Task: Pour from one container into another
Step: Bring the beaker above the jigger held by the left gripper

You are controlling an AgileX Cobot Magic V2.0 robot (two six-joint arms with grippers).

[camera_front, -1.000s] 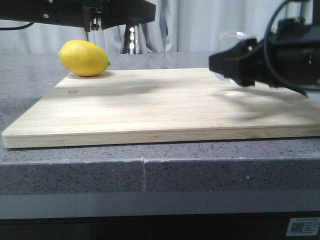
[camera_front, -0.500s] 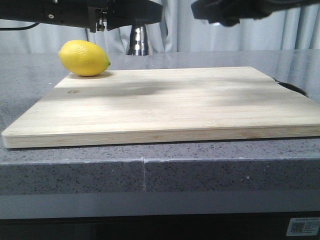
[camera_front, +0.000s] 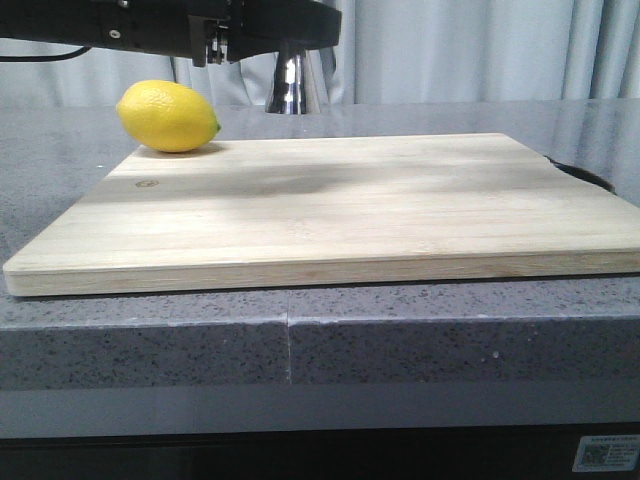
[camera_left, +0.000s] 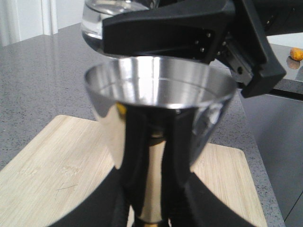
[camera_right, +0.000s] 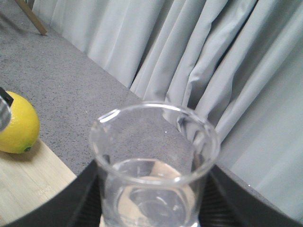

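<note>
My left gripper (camera_left: 151, 189) is shut on the narrow waist of the steel jigger (camera_left: 158, 90), which it holds upright above the board, open cup on top. From the front, only the jigger's lower cone (camera_front: 289, 88) shows below the left gripper (camera_front: 280, 25). The clear glass beaker (camera_right: 154, 161) sits between the black fingers (camera_right: 83, 198) of my right gripper (camera_right: 151, 208), which is shut on it; clear liquid shows in its lower part. In the left wrist view, the beaker (camera_left: 106, 19) and right gripper (camera_left: 189, 33) hang just above and behind the jigger's rim. The right gripper is above the front view's top edge.
A yellow lemon (camera_front: 168, 116) lies at the back left corner of the bamboo cutting board (camera_front: 330, 210), which rests on a grey speckled counter (camera_front: 300, 340). The lemon (camera_right: 16, 125) also appears in the right wrist view. Grey curtains hang behind.
The right arm has risen with the beaker from the board's right side, out of the front view. The left arm has shifted slightly right with the jigger.
</note>
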